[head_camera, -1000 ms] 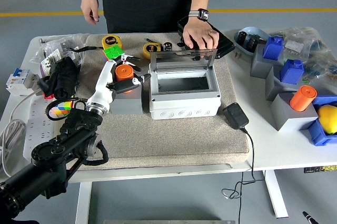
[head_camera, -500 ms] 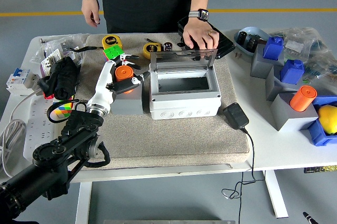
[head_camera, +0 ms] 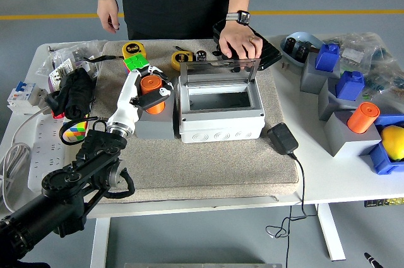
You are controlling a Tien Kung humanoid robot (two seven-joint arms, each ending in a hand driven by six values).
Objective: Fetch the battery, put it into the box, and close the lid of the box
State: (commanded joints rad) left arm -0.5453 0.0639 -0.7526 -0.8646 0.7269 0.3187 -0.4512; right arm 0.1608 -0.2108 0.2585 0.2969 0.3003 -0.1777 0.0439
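Observation:
The battery [head_camera: 150,83] is an orange cylinder standing at the grey block [head_camera: 154,127], left of the box. My left hand [head_camera: 158,89], white-fingered on a black arm from the lower left, is shut on it. The grey box [head_camera: 221,120] sits mid-table on the mat with its clear lid [head_camera: 219,69] raised at the back. A person's hand [head_camera: 238,42] with a watch rests on a black case just behind the lid. A second orange cylinder [head_camera: 363,116] stands on a grey block at the right. My right arm is out of view.
Two yellow tape measures [head_camera: 133,48] [head_camera: 181,59] and a green piece [head_camera: 136,63] lie behind my hand. A black power adapter [head_camera: 282,137] with its cable lies right of the box. Blue and grey blocks [head_camera: 350,84] and a yellow ball [head_camera: 392,140] fill the right side.
My left hand has shifted slightly right and up with the orange battery in its fingers. The person's hands and the box have not moved.

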